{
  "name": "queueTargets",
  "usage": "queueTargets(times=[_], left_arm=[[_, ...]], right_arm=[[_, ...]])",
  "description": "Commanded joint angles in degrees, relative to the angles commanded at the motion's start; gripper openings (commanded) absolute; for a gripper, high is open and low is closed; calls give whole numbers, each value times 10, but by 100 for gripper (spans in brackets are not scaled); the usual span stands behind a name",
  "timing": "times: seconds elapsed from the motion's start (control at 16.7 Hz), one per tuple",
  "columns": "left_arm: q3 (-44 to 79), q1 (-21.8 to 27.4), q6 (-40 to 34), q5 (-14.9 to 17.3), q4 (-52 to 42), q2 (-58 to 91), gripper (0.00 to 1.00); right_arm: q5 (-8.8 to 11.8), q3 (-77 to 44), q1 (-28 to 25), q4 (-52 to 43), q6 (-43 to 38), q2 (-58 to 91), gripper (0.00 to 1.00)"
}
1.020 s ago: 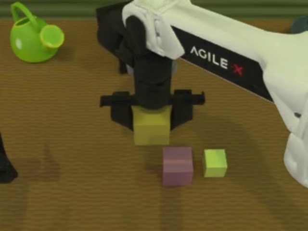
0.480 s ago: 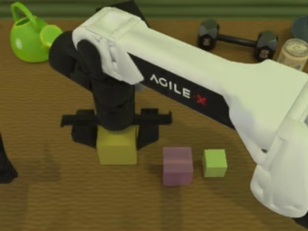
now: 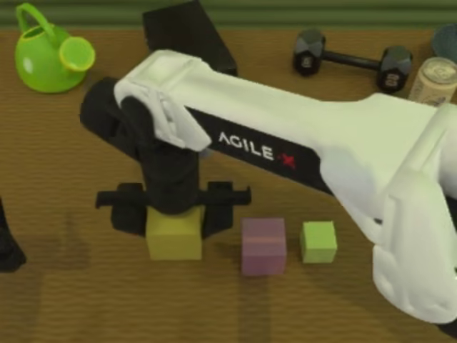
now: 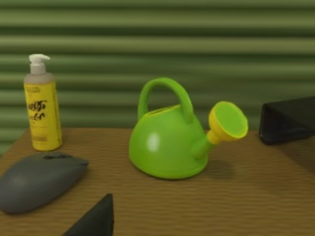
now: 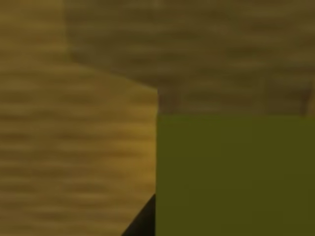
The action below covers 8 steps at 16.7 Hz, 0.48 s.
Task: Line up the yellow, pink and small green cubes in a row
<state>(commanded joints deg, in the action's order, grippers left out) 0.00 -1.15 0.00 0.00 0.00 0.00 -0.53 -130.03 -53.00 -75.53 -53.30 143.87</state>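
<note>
- Right gripper [image 3: 173,223] is down over the middle-left of the table [image 3: 71,300], its white AgileX arm reaching in from the right edge.
- Its two black fingers [image 3: 128,218] stand on the left and right faces of the yellow cube [image 3: 174,239], narrow enough to clamp it.
- From above, that cube's far half is hidden under the wrist; whether its base touches the table I cannot tell.
- Right wrist view: the yellow cube [image 5: 236,174] fills the lower-right quarter of that picture, with brown table beyond it.
- Pink cube [image 3: 263,246] sits on the table just to the right of the yellow one, a clear gap between them.
- Small green cube [image 3: 318,241] sits right of the pink, close beside it but apart.
- All three lie roughly on one left-to-right line, yellow, pink, green in that order.
- Left arm is parked at the left edge; only a dark sliver [image 3: 7,246] shows from above, and its claw I cannot tell either way.
- Left wrist view looks across the far left: green watering can [image 4: 172,142], a yellow pump bottle [image 4: 42,105] and a grey computer mouse [image 4: 39,179].
- Far side from above: watering can [image 3: 50,53] in the left corner, a black box [image 3: 187,32] behind the arm, a dumbbell [image 3: 350,61] and a tin can [image 3: 434,80] far right.
</note>
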Motion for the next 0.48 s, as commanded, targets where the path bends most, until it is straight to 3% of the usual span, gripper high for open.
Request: queueTargets(times=[0.24, 0.48], left_arm=[[0, 0, 0, 0, 0, 0, 100], [0, 0, 0, 0, 0, 0, 100]], right_arm=[[-3, 61, 0, 59, -2, 1, 0], [-3, 63, 0, 61, -2, 1, 0]])
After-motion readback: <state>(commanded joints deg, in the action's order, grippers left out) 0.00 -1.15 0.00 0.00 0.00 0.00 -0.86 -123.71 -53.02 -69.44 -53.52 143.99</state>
